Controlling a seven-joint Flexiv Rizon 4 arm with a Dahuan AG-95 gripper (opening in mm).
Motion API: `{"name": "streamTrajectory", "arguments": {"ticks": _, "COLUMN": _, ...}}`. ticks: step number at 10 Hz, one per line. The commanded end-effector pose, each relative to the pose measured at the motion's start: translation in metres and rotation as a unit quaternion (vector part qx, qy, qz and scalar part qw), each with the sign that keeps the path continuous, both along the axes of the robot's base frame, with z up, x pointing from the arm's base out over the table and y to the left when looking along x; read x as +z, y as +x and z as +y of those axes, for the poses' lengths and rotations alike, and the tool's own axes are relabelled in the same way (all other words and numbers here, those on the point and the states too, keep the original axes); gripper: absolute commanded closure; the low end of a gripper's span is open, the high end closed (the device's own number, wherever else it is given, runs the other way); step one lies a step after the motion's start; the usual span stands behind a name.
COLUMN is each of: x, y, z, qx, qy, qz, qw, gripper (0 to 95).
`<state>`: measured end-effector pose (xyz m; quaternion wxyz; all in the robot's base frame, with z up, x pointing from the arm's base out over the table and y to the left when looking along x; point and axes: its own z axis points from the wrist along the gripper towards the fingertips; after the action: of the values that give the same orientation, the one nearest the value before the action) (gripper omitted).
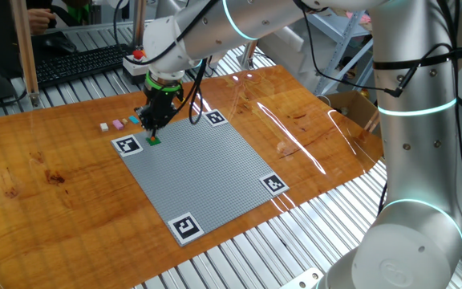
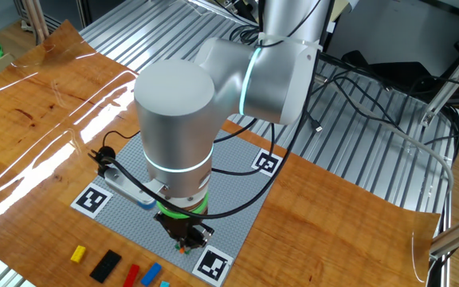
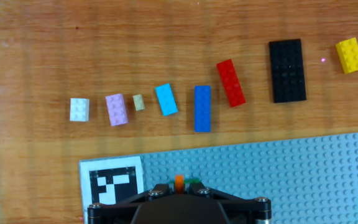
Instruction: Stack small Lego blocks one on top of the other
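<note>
1. The tool (image 3: 180, 186), pointing straight down over the grey baseplate (image 3: 291, 168), is clenched on an upright orange brick (image 3: 179, 181) over a green brick (image 3: 193, 181).
2. Loose bricks lie in a row on the counter (image 3: 166, 37); the blue brick (image 3: 202, 108) lies with its long axis toward the baseplate.

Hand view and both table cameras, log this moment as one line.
gripper: shut on small orange Lego block | over green block on grey studded baseplate | loose blocks on wooden table: untouched
</note>
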<state>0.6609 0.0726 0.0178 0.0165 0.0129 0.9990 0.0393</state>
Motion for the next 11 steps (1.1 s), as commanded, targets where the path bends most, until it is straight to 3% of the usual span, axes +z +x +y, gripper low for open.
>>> {"name": "streamTrajectory", "arguments": {"ticks": 1, "x": -0.0002, "y": -0.0007, "z": -0.0002, "qx": 0.001, "qy": -0.001, "qz": -0.001, "qw": 1.0, "gripper": 95.0}}
{"name": "streamTrajectory", "arguments": {"ticks": 11, "x": -0.0036, "y": -0.005, "z": 0.0006, "qx": 0.009, "qy": 0.011, "qz": -0.002, "qw": 0.9999, "gripper": 95.0}}
